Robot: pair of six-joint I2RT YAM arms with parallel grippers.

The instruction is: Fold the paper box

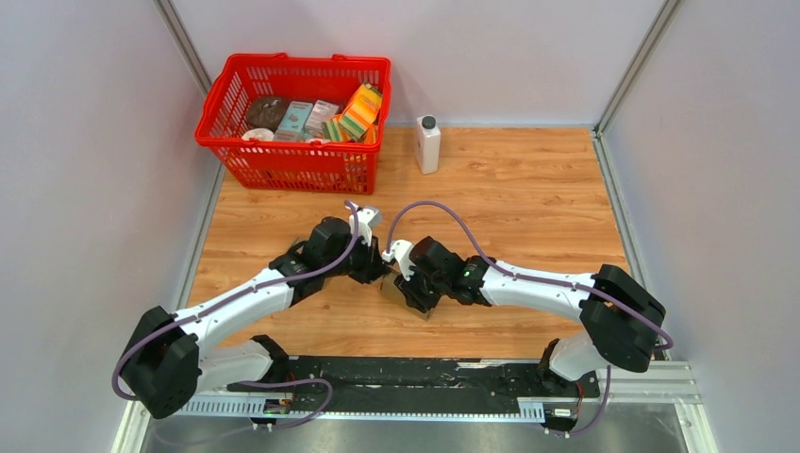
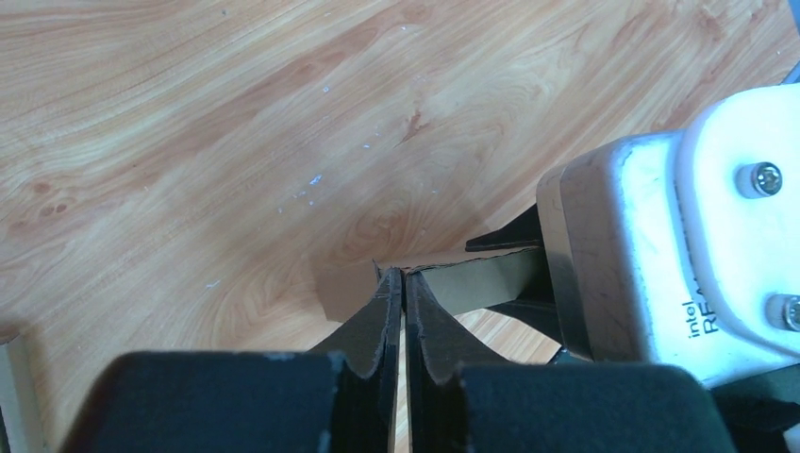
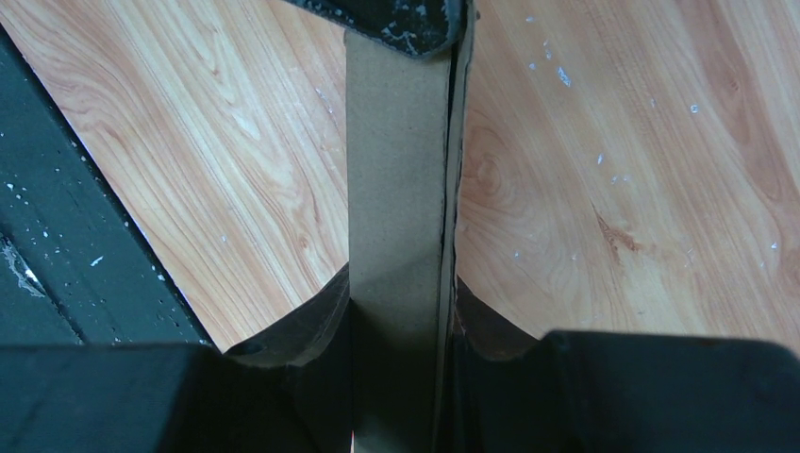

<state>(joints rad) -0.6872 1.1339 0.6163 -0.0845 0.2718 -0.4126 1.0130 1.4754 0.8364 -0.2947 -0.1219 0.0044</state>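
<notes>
The paper box (image 1: 396, 291) sits at the top view's centre, between both arms. The right gripper (image 3: 401, 311) clamps one panel to steady it; the left gripper (image 2: 403, 278) is shut on nothing.

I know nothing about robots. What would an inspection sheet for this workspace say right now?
Surface: wooden table, bare wood with small white specks.
Job's things: paper box, brown cardboard, held by the right arm near the table's middle.
Clutter: red basket of packaged goods, far left; white bottle upright beside it.
End effectors: left end effector pinched shut on nothing; right end effector clamped across a cardboard panel.
Cables: purple cables loop from both wrists.
Surroundings: grey walls on three sides.
</notes>
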